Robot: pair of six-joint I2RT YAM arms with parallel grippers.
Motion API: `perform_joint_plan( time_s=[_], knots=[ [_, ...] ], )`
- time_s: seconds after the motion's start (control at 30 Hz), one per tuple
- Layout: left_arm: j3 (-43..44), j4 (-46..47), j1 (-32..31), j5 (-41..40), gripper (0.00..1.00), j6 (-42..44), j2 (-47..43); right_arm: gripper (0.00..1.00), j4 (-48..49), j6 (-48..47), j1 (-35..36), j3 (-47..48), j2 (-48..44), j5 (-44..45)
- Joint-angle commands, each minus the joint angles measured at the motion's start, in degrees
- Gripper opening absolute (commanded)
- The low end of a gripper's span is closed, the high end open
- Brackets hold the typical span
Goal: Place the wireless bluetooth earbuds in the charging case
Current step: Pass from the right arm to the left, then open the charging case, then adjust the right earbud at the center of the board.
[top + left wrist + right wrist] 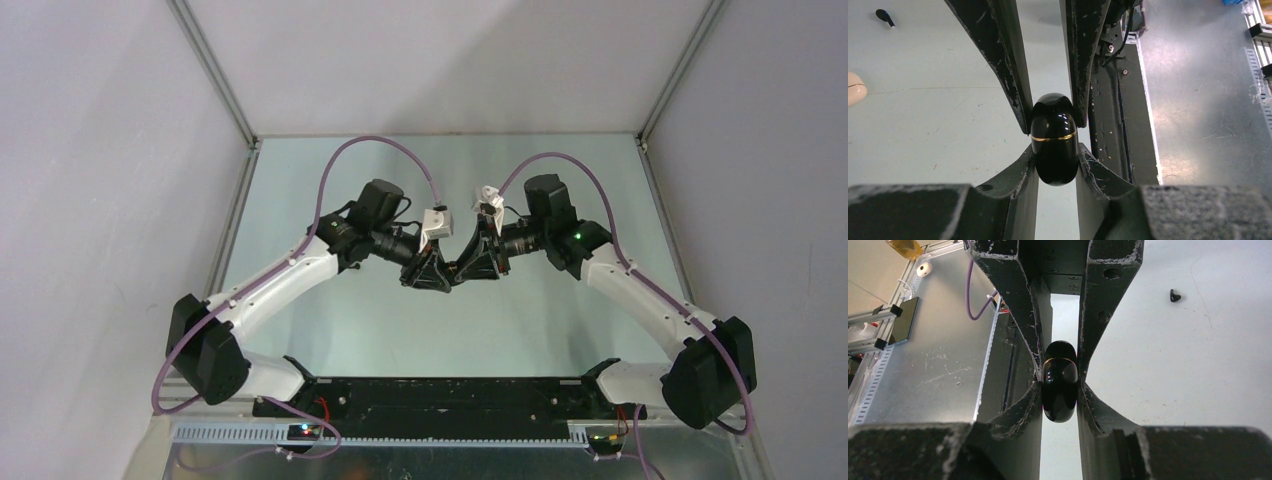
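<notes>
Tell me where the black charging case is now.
The black charging case is at the middle of the table, gripped from opposite sides by the left gripper and the right gripper.

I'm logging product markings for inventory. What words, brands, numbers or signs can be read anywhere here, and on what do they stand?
No text can be read in any view.
Black case: only a plain gold band, no lettering shows.
White case: mostly cut off at the picture's edge, no marking visible.
Dark flat slab: blank face, nothing legible.
</notes>
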Motion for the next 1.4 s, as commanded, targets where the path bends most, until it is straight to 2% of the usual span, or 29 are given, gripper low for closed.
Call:
perform_joint_plan(
  time_s=[0.0, 0.07, 0.13, 0.23, 0.3, 0.43, 1.13, 1.27, 1.37],
  knots=[
    [2.7, 1.3, -0.7, 4.7, 0.0, -0.3, -0.5, 0.18, 2.3, -0.8, -0.5, 2.2, 0.6, 3.0],
    [2.6, 1.3, -0.7, 4.7, 0.0, -0.3, -0.6, 0.2, 2.3, -0.8, -0.7, 2.2, 0.4, 2.8],
    [2.5, 1.3, -0.7, 4.7, 0.0, -0.2, -0.6, 0.28, 2.3, -0.9, -0.9, 2.2, 0.2, 2.3],
    [2.3, 1.2, -0.7, 4.4, 0.0, 0.1, -0.7, 0.48, 2.2, -0.9, -1.6, 2.2, -0.5, 2.1],
    [2.3, 1.0, -0.7, 4.5, 0.0, 0.3, -0.9, 0.56, 2.3, -1.1, -2.1, 2.2, -1.0, 2.7],
    [2.6, 0.3, -0.7, 4.8, 0.0, 1.0, -0.9, 0.64, 2.0, -1.5, -3.4, 2.2, -1.8, 3.1],
    [2.5, -0.5, -0.2, 3.0, 0.0, 2.3, -1.4, 0.7, 0.2, -5.0, -8.3, 2.2, -8.4, 4.0],
    [2.4, -0.4, 1.5, 2.5, 0.0, 2.7, -1.9, 0.71, 1.4, -3.9, -13.4, 2.2, -10.0, 6.8],
    [2.5, -1.3, 2.7, 2.1, 0.0, 3.7, -2.8, 0.71, 1.4, -5.0, -16.5, 2.2, -9.3, 14.7]
  ],
)
